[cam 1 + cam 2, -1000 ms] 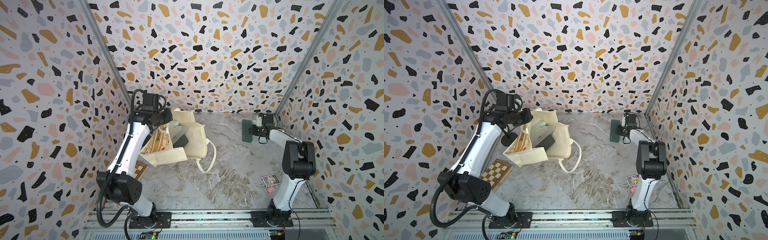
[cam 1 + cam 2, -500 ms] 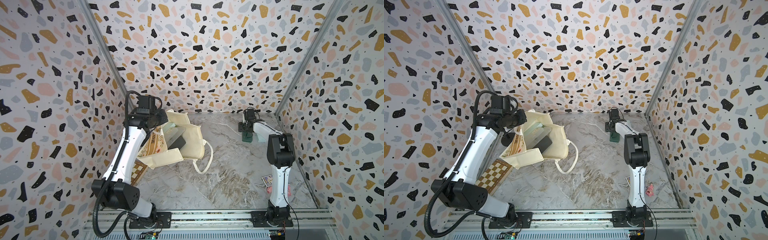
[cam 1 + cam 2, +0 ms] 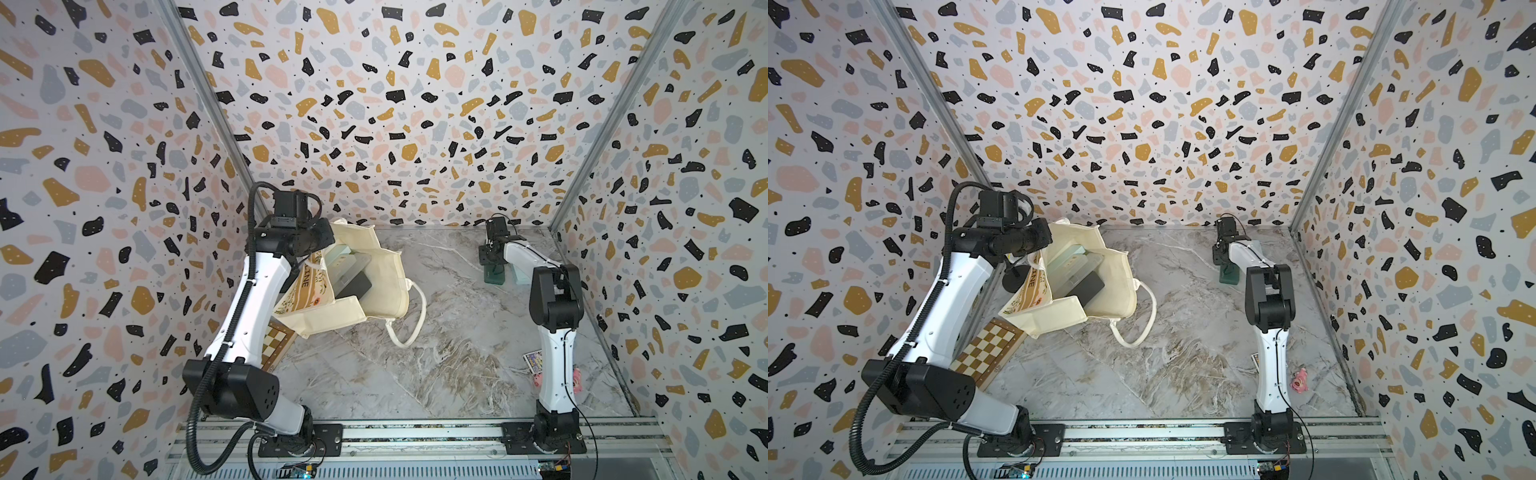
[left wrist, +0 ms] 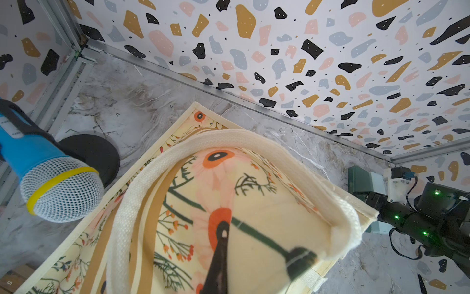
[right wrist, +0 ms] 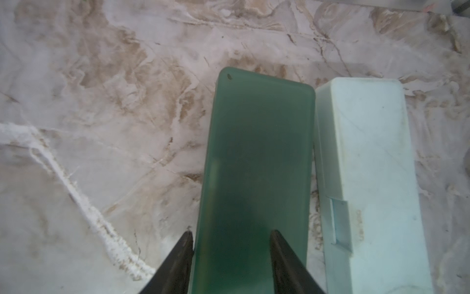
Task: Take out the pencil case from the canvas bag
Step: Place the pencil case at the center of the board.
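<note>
The left jaws are pinching shut on one handle (image 4: 178,152) of the canvas bag (image 3: 386,286). They are holding its mouth up and open at the left of the surface (image 3: 436,365). Inside, a pale green box (image 3: 338,252), a clear case (image 3: 355,266) and a flat black thing (image 3: 353,286) are lying stacked at a slant.

The pencil case (image 5: 256,152), which I am taking to be the dark green one, is sitting outside the bag at the far right. It is just beside a pale box (image 5: 363,165). The right jaws are standing parted around one end of it. Whether they are gripping it or merely straddling it I cannot tell.

It is looking like a stiff, light, smooth plastic shell, likely slippery. I am guessing a hold across its narrow width, close to the middle, would serve best.
</note>
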Available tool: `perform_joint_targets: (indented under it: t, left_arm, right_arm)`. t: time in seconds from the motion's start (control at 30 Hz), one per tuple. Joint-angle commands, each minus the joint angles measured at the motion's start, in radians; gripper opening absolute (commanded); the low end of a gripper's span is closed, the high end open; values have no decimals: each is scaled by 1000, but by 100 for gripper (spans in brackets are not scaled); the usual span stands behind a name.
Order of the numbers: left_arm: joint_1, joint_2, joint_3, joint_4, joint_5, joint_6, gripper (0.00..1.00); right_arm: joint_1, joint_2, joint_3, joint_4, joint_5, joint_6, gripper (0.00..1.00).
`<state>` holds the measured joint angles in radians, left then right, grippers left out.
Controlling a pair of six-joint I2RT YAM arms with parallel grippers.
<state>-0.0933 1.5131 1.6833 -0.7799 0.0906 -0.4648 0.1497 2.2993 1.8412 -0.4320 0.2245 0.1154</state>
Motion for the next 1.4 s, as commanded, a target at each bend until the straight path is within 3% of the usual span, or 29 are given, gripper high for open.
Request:
perform_joint_targets:
  t: [0.0,0.5,1.37]
  left_arm:
    - [11,-9,0,68,15,-7,0]
    - [18,-5,-2,73,37,-8,0]
    - [20,5,0,79,74,14,0]
  right_arm:
    - [4,12,27,-63,54,-15,50]
    - [5,-21,-7,-57,140,-42,48]
    - [10,-98,-40,-32,152,-66,47]
